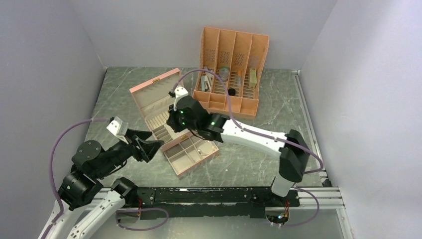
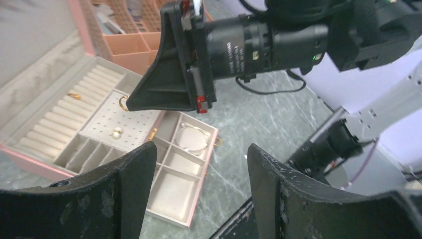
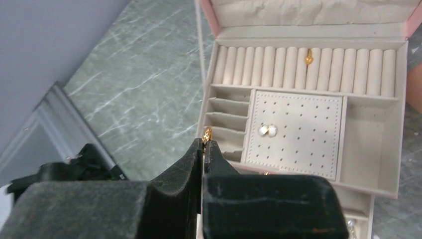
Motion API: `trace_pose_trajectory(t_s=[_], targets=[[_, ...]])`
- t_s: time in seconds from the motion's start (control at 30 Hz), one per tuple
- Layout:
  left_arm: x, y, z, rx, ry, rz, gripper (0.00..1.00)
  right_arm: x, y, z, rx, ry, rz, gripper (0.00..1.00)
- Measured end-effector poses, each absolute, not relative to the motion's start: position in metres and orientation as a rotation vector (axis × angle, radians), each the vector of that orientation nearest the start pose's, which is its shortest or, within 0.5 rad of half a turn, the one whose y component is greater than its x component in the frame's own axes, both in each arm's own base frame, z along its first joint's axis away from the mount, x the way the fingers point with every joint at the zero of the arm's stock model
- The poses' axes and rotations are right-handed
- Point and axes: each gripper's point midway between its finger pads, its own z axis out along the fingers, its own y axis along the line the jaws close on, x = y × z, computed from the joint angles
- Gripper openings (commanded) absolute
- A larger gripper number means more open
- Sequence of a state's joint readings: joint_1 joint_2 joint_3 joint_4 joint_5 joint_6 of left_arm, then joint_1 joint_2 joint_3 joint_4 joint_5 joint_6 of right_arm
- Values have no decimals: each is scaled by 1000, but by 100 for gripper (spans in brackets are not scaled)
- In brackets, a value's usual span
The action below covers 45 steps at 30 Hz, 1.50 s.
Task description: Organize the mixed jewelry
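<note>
1. The right fingers [image 3: 189, 164] are pressed together on a small gold ring [image 3: 207, 133], and only its top edge shows above their tips. The left fingers [image 2: 124, 189] are spread wide with nothing between them, high to the left of the pink jewellery box [image 3: 412, 22].
2. The held ring hangs over the left front part of the box, above the narrow side compartments [image 3: 226, 107]. Of the other jewellery, one gold ring [image 3: 309, 58] sits in the ring rolls [image 3: 249, 64], two pearl studs [image 3: 267, 130] are on the punched panel [image 3: 308, 124], and a thin bracelet [image 2: 193, 138] lies in the lower tray.
3. I judge that the step in hand is to seat this ring in the rolls. To do it well:
   - Carry it back over a free groove, well apart from the seated ring.
   - Turn the wrist so that the ring stands in line with the groove.
   - Go down slowly until the rolls grip it.
   - Open the fingers only a little, then rise straight up so that the ring is not pulled out again.
4. The left fingers are best kept off the box, because a push could slide it on the worktop [image 3: 139, 74].
5. There is small white print on the barrel of the right arm [image 2: 239, 47], but it is too blurred to read. I see no brand or label on the box.
</note>
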<state>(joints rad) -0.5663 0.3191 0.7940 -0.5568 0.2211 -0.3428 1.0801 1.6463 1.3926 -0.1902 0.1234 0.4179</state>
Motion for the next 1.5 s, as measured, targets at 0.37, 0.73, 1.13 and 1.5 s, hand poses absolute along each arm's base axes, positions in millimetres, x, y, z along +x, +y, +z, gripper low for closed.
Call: trace_pose_trajectory(t_s=[0.37, 0.73, 1.13, 1.5], targets=[[154, -124, 302, 212, 1678, -736, 70, 289, 460, 168, -636, 2105, 657, 0], [150, -117, 307, 182, 1638, -736, 70, 327, 461, 127, -610, 2147, 588, 0], [150, -117, 306, 179, 1642, -734, 70, 349, 471, 113, -608, 2142, 560, 0], [150, -117, 306, 178, 1639, -735, 70, 364, 470, 101, -593, 2152, 536, 0]])
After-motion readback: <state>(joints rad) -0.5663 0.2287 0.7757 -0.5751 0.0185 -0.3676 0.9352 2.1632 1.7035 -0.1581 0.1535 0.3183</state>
